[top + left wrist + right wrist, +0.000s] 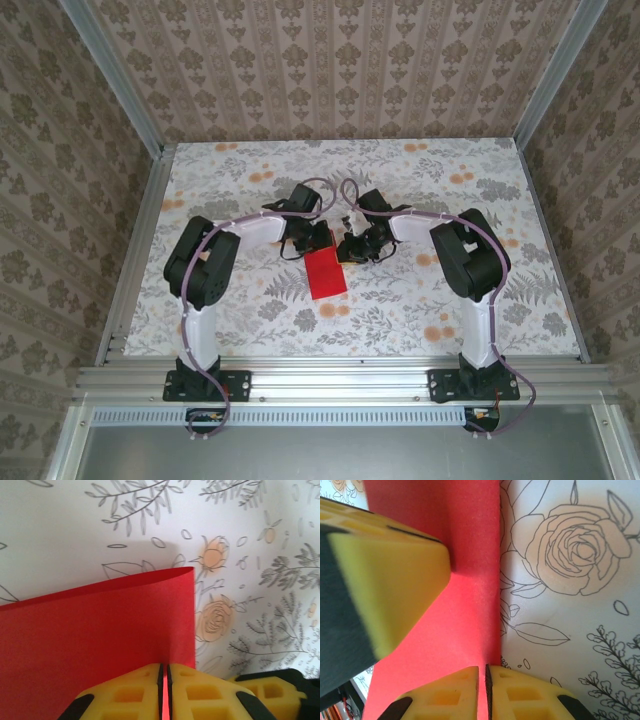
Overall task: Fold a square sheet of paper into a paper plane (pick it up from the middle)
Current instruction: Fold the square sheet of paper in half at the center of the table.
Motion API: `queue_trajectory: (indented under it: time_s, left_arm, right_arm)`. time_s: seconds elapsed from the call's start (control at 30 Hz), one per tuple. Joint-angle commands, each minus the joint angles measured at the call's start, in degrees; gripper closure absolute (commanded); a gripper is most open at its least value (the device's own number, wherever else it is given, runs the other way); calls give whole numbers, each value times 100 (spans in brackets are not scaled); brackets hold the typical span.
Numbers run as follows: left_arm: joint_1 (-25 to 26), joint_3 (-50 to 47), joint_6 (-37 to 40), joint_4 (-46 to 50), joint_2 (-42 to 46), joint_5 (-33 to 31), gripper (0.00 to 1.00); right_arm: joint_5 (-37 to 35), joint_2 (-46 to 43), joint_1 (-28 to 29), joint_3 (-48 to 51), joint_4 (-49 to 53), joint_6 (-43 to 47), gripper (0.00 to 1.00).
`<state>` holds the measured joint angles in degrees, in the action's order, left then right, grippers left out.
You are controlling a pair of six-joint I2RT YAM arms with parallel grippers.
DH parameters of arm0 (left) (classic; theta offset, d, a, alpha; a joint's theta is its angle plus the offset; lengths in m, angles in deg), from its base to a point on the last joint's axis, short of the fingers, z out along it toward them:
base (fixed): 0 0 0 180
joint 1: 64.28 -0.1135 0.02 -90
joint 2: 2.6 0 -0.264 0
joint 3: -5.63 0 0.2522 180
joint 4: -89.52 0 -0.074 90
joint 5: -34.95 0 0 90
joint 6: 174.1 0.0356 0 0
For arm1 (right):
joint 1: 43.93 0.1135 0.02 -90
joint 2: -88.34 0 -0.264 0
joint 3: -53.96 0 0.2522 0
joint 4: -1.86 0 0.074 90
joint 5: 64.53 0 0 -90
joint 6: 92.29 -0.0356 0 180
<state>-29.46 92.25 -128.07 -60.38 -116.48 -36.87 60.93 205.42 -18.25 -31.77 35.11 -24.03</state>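
Observation:
The red square sheet of paper (325, 272) lies near the table's middle, its far edge lifted between the two grippers. My left gripper (317, 241) presses on top of the sheet, short of that edge, and the sheet (100, 635) curves away from its yellow fingers (135, 692), with the paper lying under the tips of the gripper (165, 680). My right gripper (351, 248) presses on top of the same sheet (470, 615) close to its right border, where red shows between the closed tips of the gripper (484, 680). The left gripper's yellow finger (390, 575) looms just beside it. No pointed plane shape is in view.
The floral-print table (420, 310) is fenced by aluminium rails (135, 250) at its sides and front. Patterned walls stand behind and beside it. Both arms reach inward from their bases (205, 382), their wrists nearly touching over the centre.

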Motion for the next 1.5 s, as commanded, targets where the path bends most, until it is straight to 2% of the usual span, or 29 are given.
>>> queue_trajectory:
  time_s: [0.0, 0.43, 0.7, 1.07, 1.47]
  left_arm:
    - [-46, 52, -77, 81, -98, -86, 86]
    - [-46, -120, -158, 52, -155, -181, 87]
    - [-29, -311, -270, -51, -103, -235, 87]
    - [-29, -343, -250, -95, -82, -236, 87]
    - [-29, -315, -235, -117, -22, -208, 86]
  right_arm:
    - [155, 14, 17, -75, -40, 71, 85]
    - [242, -452, 144, 106, -295, -398, 84]
    - [194, -271, 254, 317, -402, -628, 84]
    - [-188, -419, 230, 657, 195, -320, 84]
    - [214, -876, 300, 1087, 543, -115, 83]
